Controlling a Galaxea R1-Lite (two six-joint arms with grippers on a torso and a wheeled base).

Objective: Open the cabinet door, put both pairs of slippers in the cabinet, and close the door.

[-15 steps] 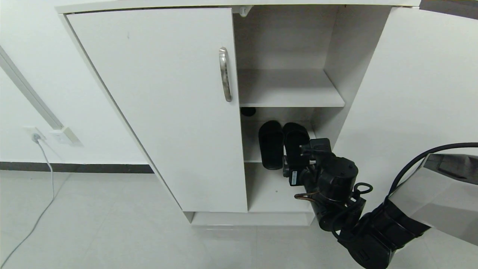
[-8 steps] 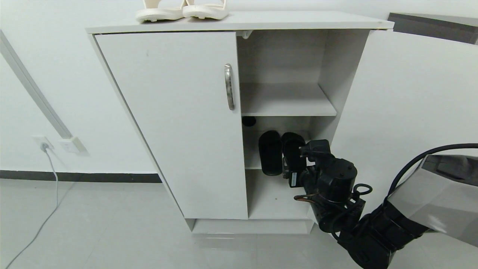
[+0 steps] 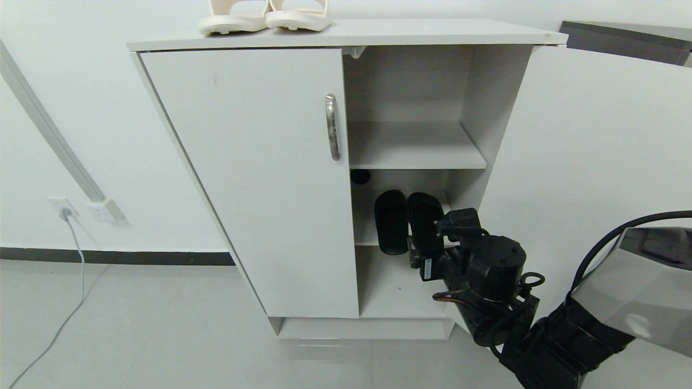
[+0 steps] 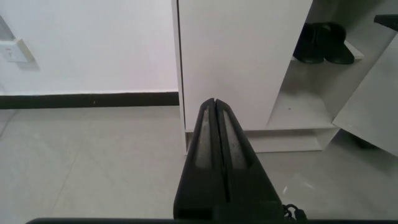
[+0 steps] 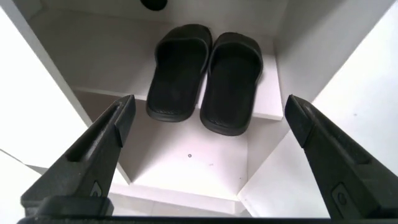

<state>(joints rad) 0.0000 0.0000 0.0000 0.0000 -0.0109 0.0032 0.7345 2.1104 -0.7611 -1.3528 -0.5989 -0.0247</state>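
Inside, 2 black slippers face right claw (spread).

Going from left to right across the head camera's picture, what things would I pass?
Wall socket → closed cabinet door → metal handle → black slippers on the lower shelf → open cabinet door.

cabinet: white; inner slippers: black; top slippers: cream; handle: silver; floor: grey
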